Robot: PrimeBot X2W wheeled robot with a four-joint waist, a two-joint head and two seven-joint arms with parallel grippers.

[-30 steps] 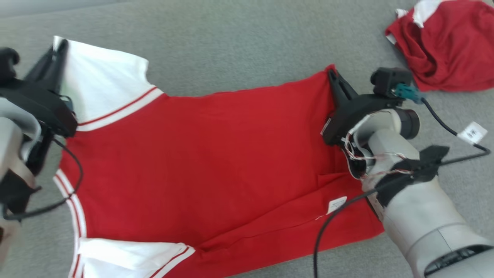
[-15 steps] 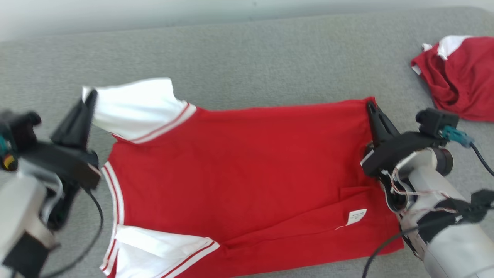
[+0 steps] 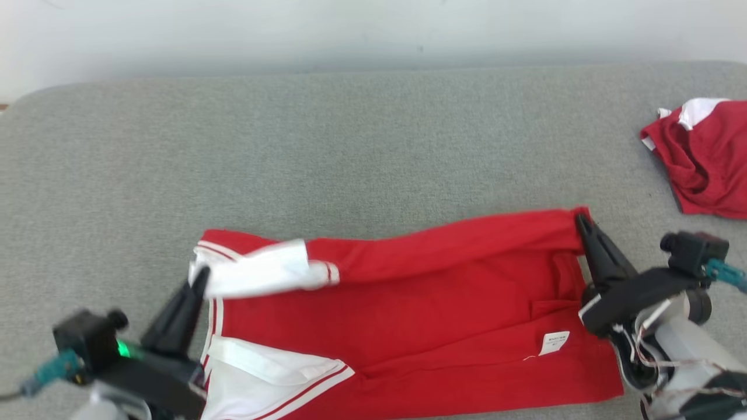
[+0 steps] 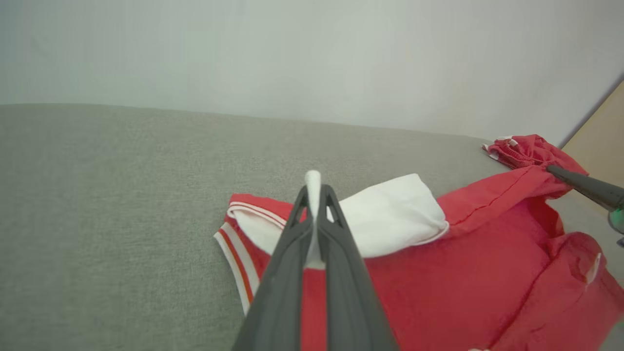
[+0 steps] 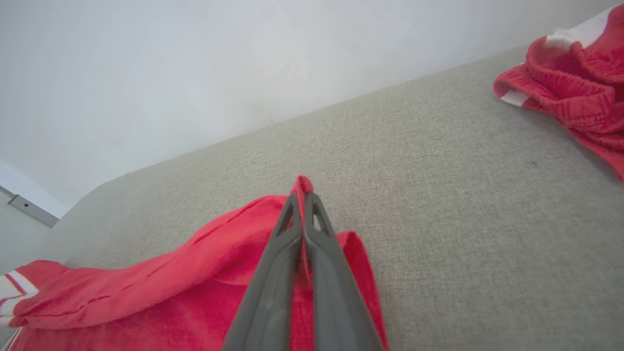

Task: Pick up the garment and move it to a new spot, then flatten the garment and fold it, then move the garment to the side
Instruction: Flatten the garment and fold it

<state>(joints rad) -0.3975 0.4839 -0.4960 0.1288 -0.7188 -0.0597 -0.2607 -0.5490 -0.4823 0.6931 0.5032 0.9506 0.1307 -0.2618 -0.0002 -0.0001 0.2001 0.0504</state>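
— Where's the red garment?
— On the grey counter, well left of the crumpled red cloth, far edge lifted and doubled over.
— And the end effectors?
— Right end effector is pinched tight on the corner nearest that cloth. Left end effector is clamped on the white sleeve, at the end farthest from it.
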